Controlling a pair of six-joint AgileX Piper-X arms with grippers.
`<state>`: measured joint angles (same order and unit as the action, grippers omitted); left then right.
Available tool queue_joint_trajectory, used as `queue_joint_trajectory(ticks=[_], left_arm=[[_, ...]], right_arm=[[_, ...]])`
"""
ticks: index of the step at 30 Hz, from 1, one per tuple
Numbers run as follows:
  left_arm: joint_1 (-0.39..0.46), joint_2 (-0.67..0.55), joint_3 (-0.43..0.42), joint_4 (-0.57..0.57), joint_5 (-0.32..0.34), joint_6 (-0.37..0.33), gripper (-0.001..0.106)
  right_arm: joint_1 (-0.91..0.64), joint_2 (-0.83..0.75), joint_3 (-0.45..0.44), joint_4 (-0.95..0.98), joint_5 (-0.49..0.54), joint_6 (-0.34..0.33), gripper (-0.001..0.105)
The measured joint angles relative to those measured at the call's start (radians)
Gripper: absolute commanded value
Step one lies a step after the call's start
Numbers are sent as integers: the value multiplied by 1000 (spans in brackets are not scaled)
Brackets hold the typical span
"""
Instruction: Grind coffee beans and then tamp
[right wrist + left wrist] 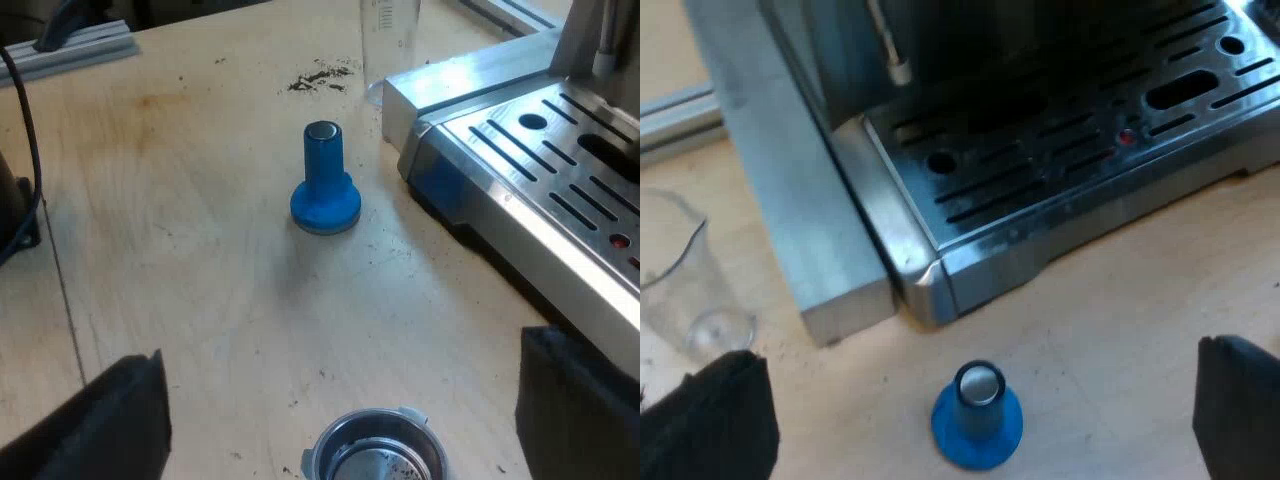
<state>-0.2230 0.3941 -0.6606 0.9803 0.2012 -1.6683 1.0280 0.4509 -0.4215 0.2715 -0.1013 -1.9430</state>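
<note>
My left gripper point(975, 352) is spread wide, holding nothing, its 2 fingers either side of the upright blue tamper point(978, 415). Beyond are the glass point(680, 280) and the machine point(1060, 170). My right gripper point(340, 350), equally wide and empty, flanks the holder point(375, 452). The tamper stands farther off on the table point(180, 200).

holder point(335, 440) cut off, measuring glass point(390, 45) cropped

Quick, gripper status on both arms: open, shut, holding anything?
Left gripper: open, holding nothing, over the blue tamper.
Right gripper: open, holding nothing, fingers wide of the metal holder.
</note>
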Motion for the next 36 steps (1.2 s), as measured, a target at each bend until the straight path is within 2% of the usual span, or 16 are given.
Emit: queue_joint_trajectory(ticks=[6,9,16,21,27,36], left_arm=[[-79,130,-3,-51,-2,2,85],[-105,200,-3,-55,-46,2,85],[-113,390,-3,-73,-91,2,85],[-113,547,-3,-105,-105,2,85],[-113,712,-3,-132,-105,2,85],[-113,871,-3,-188,-105,2,83]], right_arm=[[26,51,52,-120,54,92,72],[26,96,51,-168,70,103,72],[26,182,51,-271,70,111,72],[26,214,51,-277,70,171,72],[26,213,51,-277,70,174,72],[26,213,51,-277,70,177,72]])
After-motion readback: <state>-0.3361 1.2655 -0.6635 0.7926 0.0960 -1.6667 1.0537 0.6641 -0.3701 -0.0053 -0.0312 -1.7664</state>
